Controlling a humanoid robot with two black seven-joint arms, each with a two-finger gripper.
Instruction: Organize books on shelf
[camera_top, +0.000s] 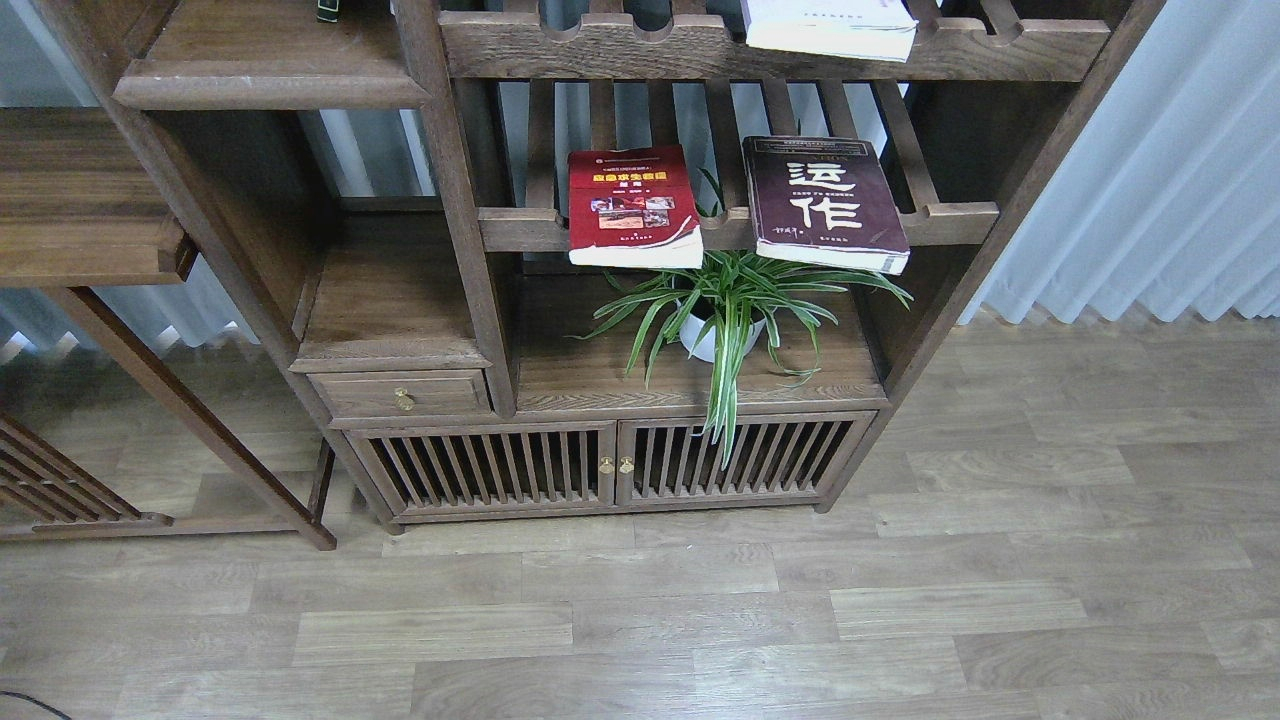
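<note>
Three books are lying flat on the slatted racks of a wooden unit: a red book (633, 207) and a maroon book (822, 203) are sitting side by side, apart, on the middle rack above a potted plant (722, 318), while a white book (830, 26) is resting on the rack above. The solid shelf (270, 60) at upper left is waiting. Neither arm is showing, so the fingers' state cannot be told. Sorting appears not yet begun; the next move is likely calling for a reach to one book
</note>
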